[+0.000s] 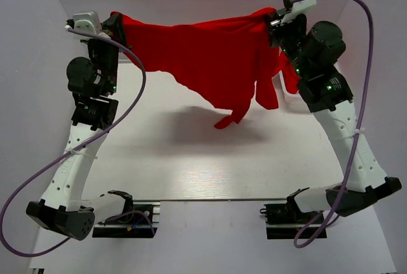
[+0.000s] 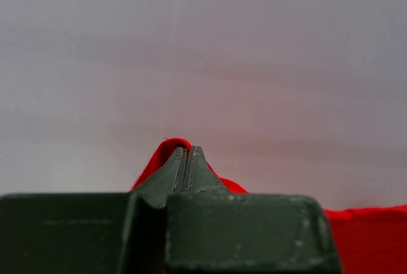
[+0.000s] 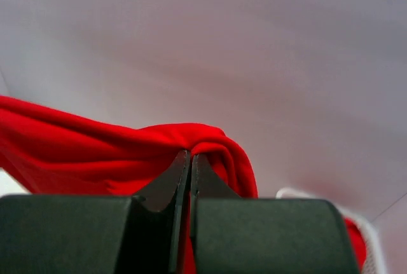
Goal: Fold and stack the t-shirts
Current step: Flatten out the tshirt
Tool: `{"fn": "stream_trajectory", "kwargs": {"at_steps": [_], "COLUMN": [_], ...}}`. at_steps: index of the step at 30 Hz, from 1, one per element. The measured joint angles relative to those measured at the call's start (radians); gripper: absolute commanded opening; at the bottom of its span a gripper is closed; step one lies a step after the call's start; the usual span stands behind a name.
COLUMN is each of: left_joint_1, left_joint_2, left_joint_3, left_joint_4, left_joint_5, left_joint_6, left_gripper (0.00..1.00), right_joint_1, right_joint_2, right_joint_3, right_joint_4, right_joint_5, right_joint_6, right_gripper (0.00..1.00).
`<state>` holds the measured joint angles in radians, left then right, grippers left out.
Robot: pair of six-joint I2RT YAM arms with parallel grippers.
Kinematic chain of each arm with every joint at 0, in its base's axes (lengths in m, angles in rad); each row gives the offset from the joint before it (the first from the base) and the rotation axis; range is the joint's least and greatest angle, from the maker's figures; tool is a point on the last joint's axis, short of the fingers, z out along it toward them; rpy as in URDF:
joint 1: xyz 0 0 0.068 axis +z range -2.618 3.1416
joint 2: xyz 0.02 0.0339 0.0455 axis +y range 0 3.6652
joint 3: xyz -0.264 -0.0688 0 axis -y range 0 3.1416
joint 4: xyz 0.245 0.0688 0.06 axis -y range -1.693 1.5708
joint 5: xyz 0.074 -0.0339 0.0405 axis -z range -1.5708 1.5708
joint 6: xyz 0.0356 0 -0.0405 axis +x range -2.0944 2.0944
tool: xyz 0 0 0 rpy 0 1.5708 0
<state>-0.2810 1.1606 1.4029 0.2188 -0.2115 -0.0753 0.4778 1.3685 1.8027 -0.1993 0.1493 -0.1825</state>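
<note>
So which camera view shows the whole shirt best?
The top external view: the shirt hangs spread between the left gripper and right gripper, its lower part dangling above the table. Each wrist view shows only a pinched fold at the shut fingers, in the left and in the right.

The surface (image 1: 191,166) is pale, whitish wood grain, walled by light panels at nine, twelve and three o'clock. A soft shadow darkens its middle. At six o'clock, two black base mounts (image 1: 125,222) sit bolted on its near edge.
</note>
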Motion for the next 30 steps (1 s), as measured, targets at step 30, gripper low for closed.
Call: {"fn": "stream_trajectory", "kwargs": {"at_steps": [30], "left_joint_1": [0.048], "left_joint_2": [0.587], "left_joint_3": [0.692], "left_joint_4": [-0.211], "left_joint_5": [0.037], "left_joint_6": [0.143], "left_gripper": [0.0], "right_joint_1": [-0.109], "right_joint_2": [0.431], "right_joint_3": [0.346], "right_joint_4": [0.15], "right_joint_5": [-0.186], "right_joint_6": [-0.067], "right_gripper": [0.0]}}
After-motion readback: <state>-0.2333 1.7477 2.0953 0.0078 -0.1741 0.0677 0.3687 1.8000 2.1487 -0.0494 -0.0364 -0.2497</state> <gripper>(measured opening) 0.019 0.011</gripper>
